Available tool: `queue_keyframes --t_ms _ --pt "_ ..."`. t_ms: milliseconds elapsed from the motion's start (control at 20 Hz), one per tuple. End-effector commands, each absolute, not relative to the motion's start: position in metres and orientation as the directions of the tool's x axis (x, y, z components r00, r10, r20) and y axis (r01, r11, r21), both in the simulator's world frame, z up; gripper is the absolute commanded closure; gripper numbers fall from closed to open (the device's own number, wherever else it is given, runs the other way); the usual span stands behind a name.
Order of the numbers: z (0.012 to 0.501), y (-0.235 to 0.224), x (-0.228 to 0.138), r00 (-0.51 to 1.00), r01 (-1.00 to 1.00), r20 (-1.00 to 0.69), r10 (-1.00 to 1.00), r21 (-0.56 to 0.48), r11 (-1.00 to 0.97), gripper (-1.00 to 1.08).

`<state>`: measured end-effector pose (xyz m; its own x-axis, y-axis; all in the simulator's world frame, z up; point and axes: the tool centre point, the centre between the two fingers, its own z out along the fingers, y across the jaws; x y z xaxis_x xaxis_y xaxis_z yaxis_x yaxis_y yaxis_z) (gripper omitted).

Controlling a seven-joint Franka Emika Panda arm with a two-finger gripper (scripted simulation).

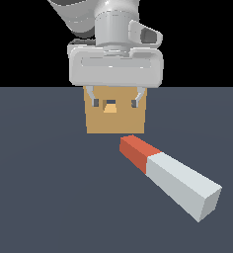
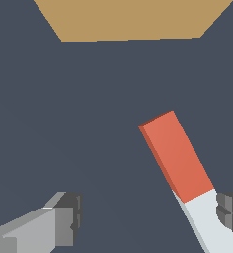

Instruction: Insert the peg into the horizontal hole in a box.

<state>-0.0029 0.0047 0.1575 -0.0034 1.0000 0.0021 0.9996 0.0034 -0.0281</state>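
1. Pale grey-white along most of its length, the long square-sectioned peg (image 1: 170, 176) lies flat on the dark slate-blue floor (image 1: 39, 197), nearest the exterior view's camera. Its white end points toward the exterior view's right and the viewer, and its shorter red-orange end (image 1: 136, 150) angles back toward the box.
2. Nothing grips the peg; it rests on the floor alone, its red end just in front of the box's lower edge and slightly to the exterior view's right of centre.
3. Above and behind the peg hangs the light grey Panda gripper (image 1: 114, 103), its 2 dark-tipped fingers (image 1: 95, 102) pointing down and spread wide apart, released and holding nothing.
4. In the wrist view the gripper (image 2: 150, 217) shows 1 fingertip (image 2: 69, 220) well clear of the peg (image 2: 187, 173), while the other fingertip sits just beside the white part.
5. Farthest back stands the tan-brown cube-like box (image 1: 116, 121), with its small square hole (image 1: 110, 105), lighter orange inside, seen between the 2 fingers.
6. Only the box's (image 2: 131, 19) plain tan surface shows in the wrist view.
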Motion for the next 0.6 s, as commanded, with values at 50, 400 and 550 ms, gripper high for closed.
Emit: queue_keyframes --t_ms 50,400,550 --pt "0.157 0.005 -0.003 -0.004 1.0 0.002 1.0 -0.028 0.004 -0.92" --pt "0.152 -0.003 0.002 -0.035 0.999 0.002 0.999 -0.026 0.035 -0.92" --pt "0.147 -0.01 0.008 -0.063 0.998 0.003 0.998 -0.025 0.063 -0.92"
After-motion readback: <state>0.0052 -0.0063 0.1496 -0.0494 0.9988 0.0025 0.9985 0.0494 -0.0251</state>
